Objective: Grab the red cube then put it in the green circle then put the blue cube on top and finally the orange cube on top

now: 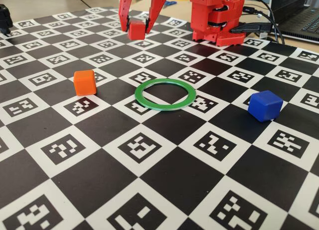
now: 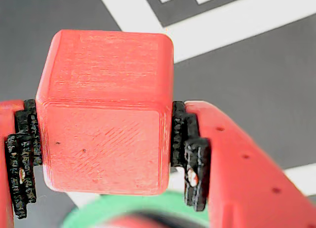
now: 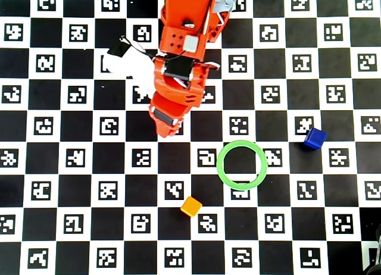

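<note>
My gripper [image 1: 135,30] is shut on the red cube [image 1: 136,29], which hangs a little above the chequered board, behind the green circle [image 1: 139,96]. The wrist view shows the red cube [image 2: 106,114] filling the frame, clamped between the black pads [image 2: 190,159] of my gripper [image 2: 106,159], with a blurred arc of the green circle [image 2: 163,210] at the bottom edge. The orange cube [image 1: 84,82] rests on the board left of the ring, the blue cube [image 1: 265,105] to its right. From overhead, the arm hides the red cube; the green circle [image 3: 218,164], orange cube [image 3: 191,206] and blue cube [image 3: 314,138] all show.
The arm's red base [image 1: 217,16] stands at the back of the board [image 1: 149,190]. A laptop [image 1: 304,21] and cables lie at the back right. A black object [image 1: 4,18] sits at the far left edge.
</note>
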Action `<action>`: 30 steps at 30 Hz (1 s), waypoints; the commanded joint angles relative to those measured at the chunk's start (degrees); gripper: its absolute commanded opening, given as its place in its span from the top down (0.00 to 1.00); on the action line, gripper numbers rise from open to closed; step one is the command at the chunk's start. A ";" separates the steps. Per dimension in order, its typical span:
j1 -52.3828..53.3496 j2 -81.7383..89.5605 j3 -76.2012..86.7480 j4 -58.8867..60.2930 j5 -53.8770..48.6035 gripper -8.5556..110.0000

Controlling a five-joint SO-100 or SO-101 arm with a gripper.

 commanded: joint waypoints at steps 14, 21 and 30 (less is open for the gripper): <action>-17.58 -0.88 -23.47 10.02 2.20 0.95; -22.94 -8.26 -29.62 10.90 2.46 0.95; -27.07 -18.46 -40.87 13.71 1.93 0.95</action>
